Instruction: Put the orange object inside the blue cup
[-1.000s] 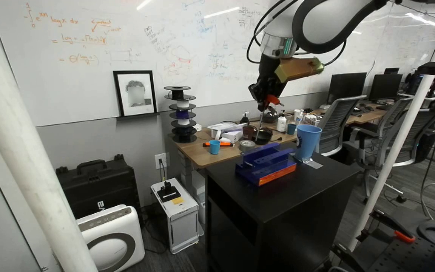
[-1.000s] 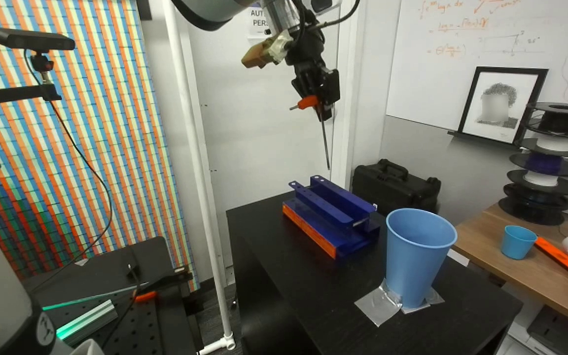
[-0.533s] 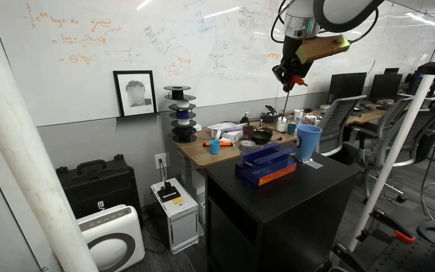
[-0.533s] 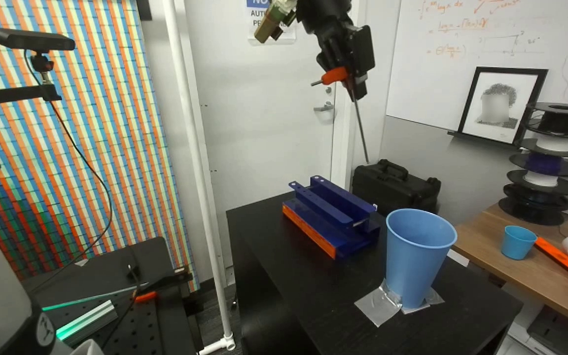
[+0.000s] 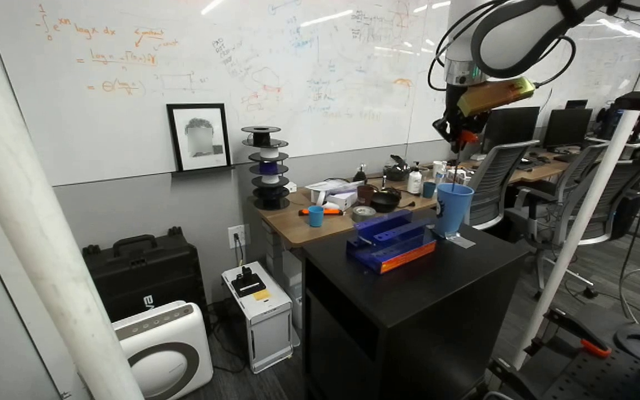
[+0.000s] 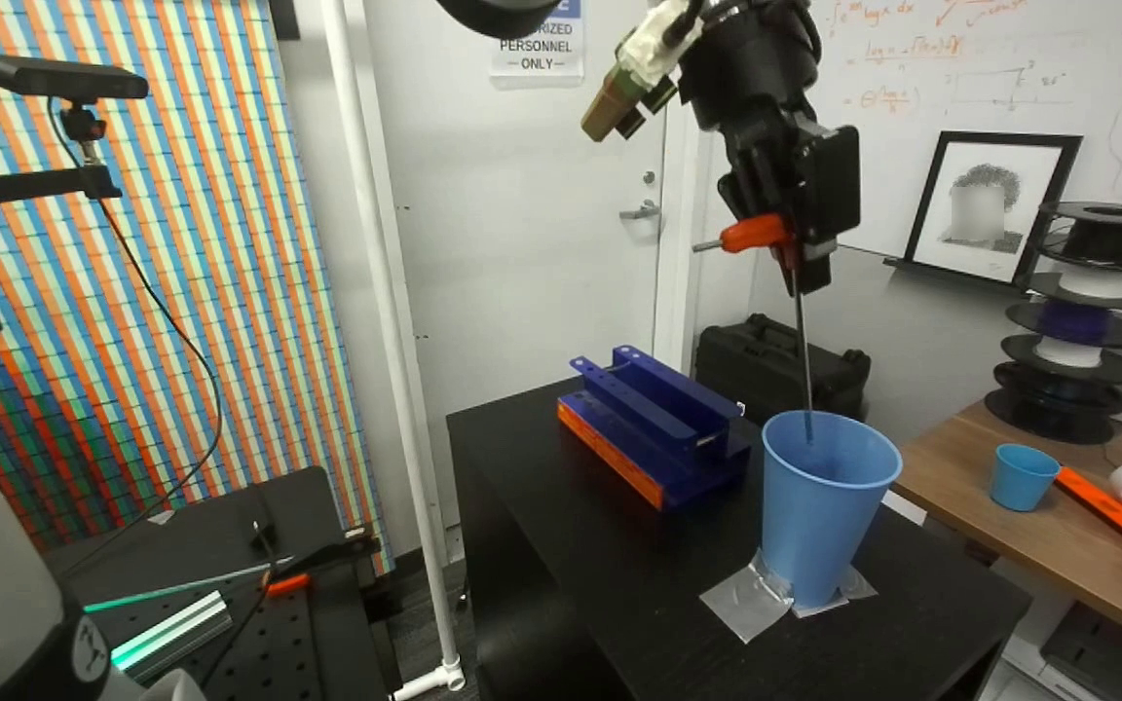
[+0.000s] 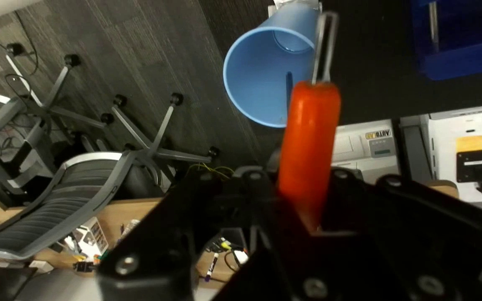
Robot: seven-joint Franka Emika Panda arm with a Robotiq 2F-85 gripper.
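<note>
Above blue cup (image 6: 819, 526) | end effector (image 6: 802, 261) gripping orange-handled tool (image 6: 756, 233) | shaft tip (image 6: 810, 430) inside cup

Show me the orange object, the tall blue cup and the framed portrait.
Orange object (image 7: 310, 144), in the wrist view: its orange handle.
Tall blue cup (image 6: 822, 526), in an exterior view: its outer wall.
Framed portrait (image 5: 199, 138), in an exterior view: the picture inside the frame.

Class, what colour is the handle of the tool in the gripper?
Orange-red; the handle shows best in the wrist view.
</note>
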